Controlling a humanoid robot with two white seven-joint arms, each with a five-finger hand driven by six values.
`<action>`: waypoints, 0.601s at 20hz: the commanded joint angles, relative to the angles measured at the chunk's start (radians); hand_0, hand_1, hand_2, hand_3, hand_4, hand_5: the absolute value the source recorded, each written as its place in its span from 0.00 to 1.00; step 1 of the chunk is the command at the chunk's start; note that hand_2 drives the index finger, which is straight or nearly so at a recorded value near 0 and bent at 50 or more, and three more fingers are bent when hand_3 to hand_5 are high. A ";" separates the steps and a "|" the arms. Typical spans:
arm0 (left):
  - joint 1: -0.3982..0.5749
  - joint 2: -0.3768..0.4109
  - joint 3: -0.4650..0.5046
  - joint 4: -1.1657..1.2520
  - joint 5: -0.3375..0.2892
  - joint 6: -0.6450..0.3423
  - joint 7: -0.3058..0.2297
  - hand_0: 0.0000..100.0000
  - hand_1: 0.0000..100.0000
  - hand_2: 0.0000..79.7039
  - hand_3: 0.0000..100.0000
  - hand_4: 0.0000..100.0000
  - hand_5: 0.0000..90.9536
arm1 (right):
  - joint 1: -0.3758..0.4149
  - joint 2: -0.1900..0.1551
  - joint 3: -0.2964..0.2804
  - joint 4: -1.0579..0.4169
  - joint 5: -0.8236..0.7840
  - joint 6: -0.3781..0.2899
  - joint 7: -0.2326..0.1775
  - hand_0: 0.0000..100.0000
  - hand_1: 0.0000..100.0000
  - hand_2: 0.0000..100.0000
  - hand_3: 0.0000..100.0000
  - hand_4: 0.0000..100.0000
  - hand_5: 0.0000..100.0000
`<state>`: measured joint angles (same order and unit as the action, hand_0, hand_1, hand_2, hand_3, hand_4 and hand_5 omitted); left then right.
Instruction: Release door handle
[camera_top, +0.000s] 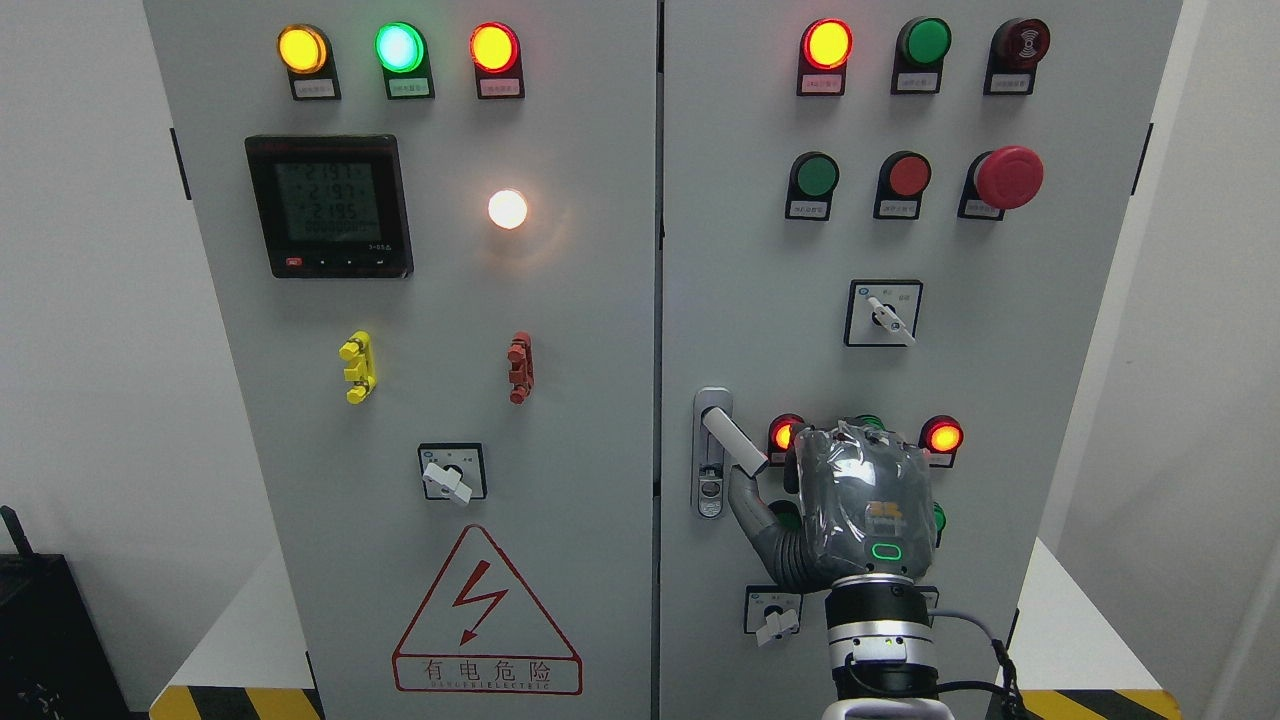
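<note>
The silver door handle (733, 438) sticks out at a slant from its lock plate (710, 490) on the left edge of the right cabinet door (760, 300). My right hand (805, 470), grey with its back toward the camera, hovers just right of the handle's free end. Its thumb (752, 512) is spread out below the lever and does not clamp it. The other fingers point toward the panel and are mostly hidden behind the hand. Nothing is held. The left arm is out of view.
Lit red lamps (942, 436) and green buttons sit on the panel behind the hand. A rotary switch (772, 612) lies below the thumb, another (882, 312) above. The left door (420, 350) carries a meter, lamps and a warning triangle. White walls flank the cabinet.
</note>
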<state>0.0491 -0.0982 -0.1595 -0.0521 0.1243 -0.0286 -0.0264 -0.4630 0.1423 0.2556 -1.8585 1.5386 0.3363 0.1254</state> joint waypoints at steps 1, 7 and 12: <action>0.000 0.000 0.000 0.000 0.000 -0.001 0.000 0.00 0.00 0.06 0.11 0.00 0.00 | 0.000 0.000 -0.012 -0.002 0.000 0.000 0.000 0.42 0.40 0.76 0.97 0.74 0.68; 0.000 0.000 0.000 0.000 0.000 0.001 0.000 0.00 0.00 0.06 0.11 0.00 0.00 | -0.005 -0.001 -0.024 -0.001 0.000 0.000 0.000 0.44 0.40 0.76 0.97 0.74 0.69; 0.000 0.000 0.000 0.000 0.000 0.001 0.000 0.00 0.00 0.06 0.11 0.00 0.00 | -0.005 -0.001 -0.024 -0.001 -0.002 0.000 0.000 0.44 0.40 0.76 0.97 0.74 0.69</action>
<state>0.0491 -0.0982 -0.1596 -0.0521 0.1243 -0.0287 -0.0263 -0.4663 0.1419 0.2416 -1.8592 1.5379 0.3362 0.1255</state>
